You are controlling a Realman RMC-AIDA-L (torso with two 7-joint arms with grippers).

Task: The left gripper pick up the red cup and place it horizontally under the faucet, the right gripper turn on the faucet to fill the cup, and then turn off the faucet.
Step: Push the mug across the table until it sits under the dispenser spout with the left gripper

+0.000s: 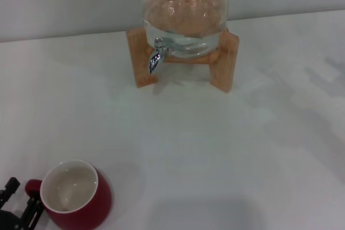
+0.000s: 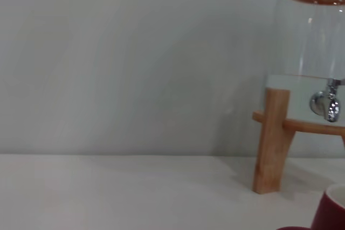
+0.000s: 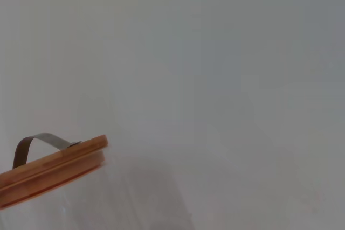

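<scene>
Upright at the near left, the red cup (image 1: 76,195) shows only a white, seemingly empty inside; the left gripper (image 1: 19,203) sits spread beside its handle. Far off, the glass jar (image 1: 186,17) holds water above the faucet (image 1: 157,56).

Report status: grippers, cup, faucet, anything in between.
Left gripper low at the near left table edge, beside the red cup's handle, not gripping. Right gripper out of view. Cup upright, well short of the faucet. Nothing in between.
</scene>
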